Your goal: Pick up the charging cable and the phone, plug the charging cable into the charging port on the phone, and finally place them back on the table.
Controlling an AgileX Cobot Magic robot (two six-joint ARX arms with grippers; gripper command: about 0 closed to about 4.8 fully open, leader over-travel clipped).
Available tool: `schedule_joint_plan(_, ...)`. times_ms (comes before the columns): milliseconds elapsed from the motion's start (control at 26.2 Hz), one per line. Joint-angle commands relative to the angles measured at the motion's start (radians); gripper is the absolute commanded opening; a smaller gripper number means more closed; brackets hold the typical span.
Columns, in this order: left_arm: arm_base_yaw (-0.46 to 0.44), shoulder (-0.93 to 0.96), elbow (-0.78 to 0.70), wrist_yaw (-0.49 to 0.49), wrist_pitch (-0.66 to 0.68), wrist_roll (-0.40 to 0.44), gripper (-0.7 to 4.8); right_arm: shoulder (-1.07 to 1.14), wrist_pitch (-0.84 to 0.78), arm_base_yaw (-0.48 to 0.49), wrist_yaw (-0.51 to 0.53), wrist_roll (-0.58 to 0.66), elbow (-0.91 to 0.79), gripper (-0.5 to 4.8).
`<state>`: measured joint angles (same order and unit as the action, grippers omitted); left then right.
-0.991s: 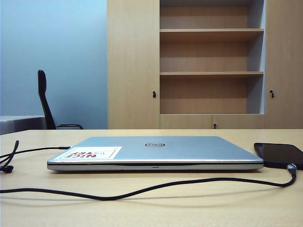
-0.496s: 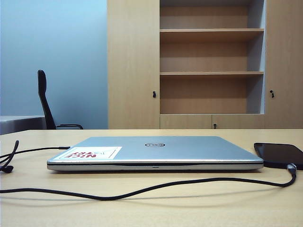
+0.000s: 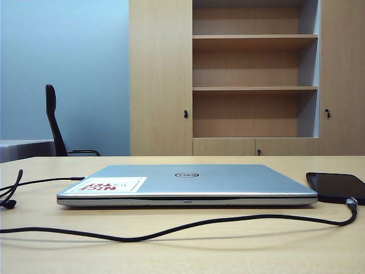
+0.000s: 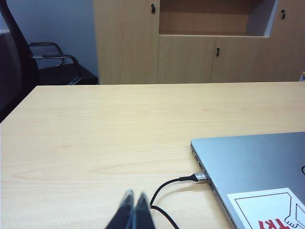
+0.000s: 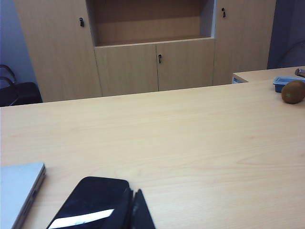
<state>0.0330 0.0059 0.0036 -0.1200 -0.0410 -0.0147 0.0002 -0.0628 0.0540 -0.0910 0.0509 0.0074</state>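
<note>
Black cord and black phone: soft one, slippery one

Black and thin, the charging cable (image 3: 171,230) lies nearest, in a long loose curve on the table (image 3: 239,254) in front of the silver laptop (image 3: 188,184). It looks light and floppy, so I think it will bend and swing when lifted. The best place to hold it is likely the stiff bit just behind the plug (image 3: 351,202), which sits at the phone's near edge, to the right of the laptop. It looks plugged into the charging port there, but the port itself is too small to see.

The phone (image 3: 337,185) lies flat just right of the laptop. It looks thin, hard and shiny, so it may slip; gripping its long sides seems safest.

The left gripper (image 4: 133,208) is to the left of the laptop, fingers pressed together, holding nothing. The right gripper (image 5: 132,206) is to the right of the laptop, well above the table, fingers pressed together too.

A wooden cabinet (image 3: 251,77) stands far behind the laptop.
</note>
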Motion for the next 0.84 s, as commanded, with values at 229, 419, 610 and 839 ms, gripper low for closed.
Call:
schedule_joint_plan(229,0.0,0.0,0.0,0.0,-0.013,0.007,-0.05,-0.003,-0.024,0.001,0.086,-0.004,-0.006,0.09)
schedule_joint_plan(419,0.0,0.0,0.0,0.0,-0.013,0.007,-0.05,-0.003,-0.019,0.0,0.087,-0.003,-0.006,0.09)
schedule_joint_plan(610,0.0,0.0,0.0,0.0,-0.013,0.007,-0.05,-0.003,-0.015,0.0,0.087,-0.003,-0.006,0.09)
schedule_joint_plan(839,0.0,0.0,0.0,0.0,-0.013,0.007,-0.05,-0.003,-0.015,0.0,0.087,-0.003,-0.006,0.09)
